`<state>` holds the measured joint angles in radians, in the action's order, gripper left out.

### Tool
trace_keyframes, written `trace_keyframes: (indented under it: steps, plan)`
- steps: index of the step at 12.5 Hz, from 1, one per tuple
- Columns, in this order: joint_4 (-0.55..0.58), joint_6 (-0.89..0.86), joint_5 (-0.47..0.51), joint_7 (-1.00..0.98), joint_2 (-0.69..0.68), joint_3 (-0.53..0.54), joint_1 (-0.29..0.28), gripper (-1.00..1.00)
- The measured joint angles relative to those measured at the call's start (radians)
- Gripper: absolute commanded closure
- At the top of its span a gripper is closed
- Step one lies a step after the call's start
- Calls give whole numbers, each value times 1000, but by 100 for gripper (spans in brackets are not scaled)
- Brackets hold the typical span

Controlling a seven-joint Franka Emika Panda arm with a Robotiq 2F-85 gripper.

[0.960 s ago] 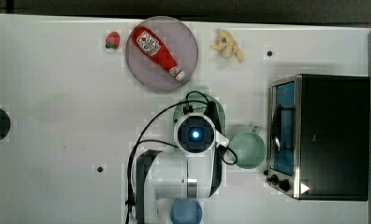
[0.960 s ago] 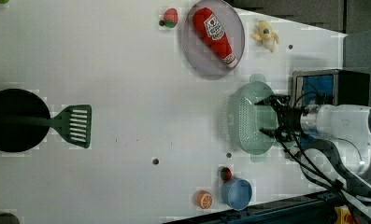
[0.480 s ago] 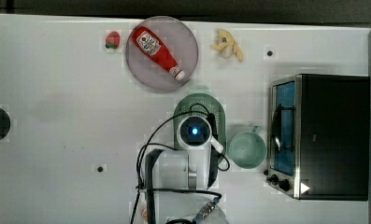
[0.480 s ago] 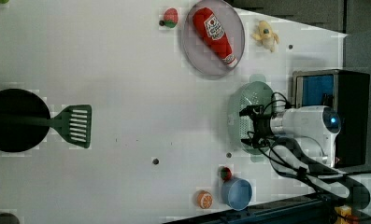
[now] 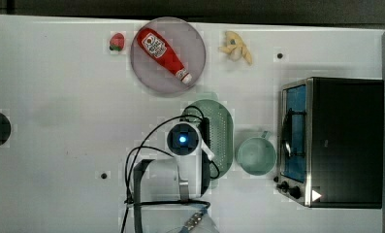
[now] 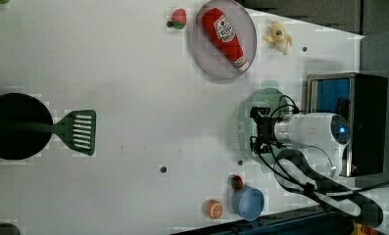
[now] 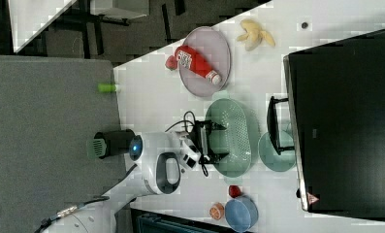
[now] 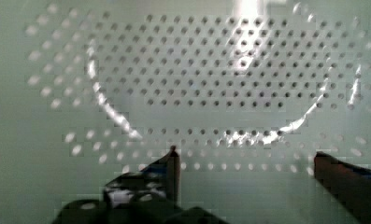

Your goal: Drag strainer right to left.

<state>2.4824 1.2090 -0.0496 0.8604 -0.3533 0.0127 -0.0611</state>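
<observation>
Just beneath the tool (image 8: 244, 161), its fingers spread apart, the strainer (image 8: 211, 79) may tip if they catch its rim.

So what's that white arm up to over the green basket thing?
The robot arm has its gripper down inside the strainer, a pale green oval colander. The fingers are spread wide and hold nothing. The strainer sits on the white table between a plate with a ketchup bottle and a green cup beside a toaster oven.
</observation>
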Motion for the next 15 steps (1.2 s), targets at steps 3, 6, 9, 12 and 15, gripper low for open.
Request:
trace_keyframes:
  steps: [3,6,9,12,15]
  plan:
    - [-4,-10,-7,23,6,-12,-65,-100]
    - [-12,8,12,59,-11,-6,-126,-100]
    - [-29,-2,-11,103,-37,5,-166,-100]
    - [-76,-27,-4,175,-51,0,-217,-100]
    - [-160,-29,23,220,-95,-6,-281,-100]
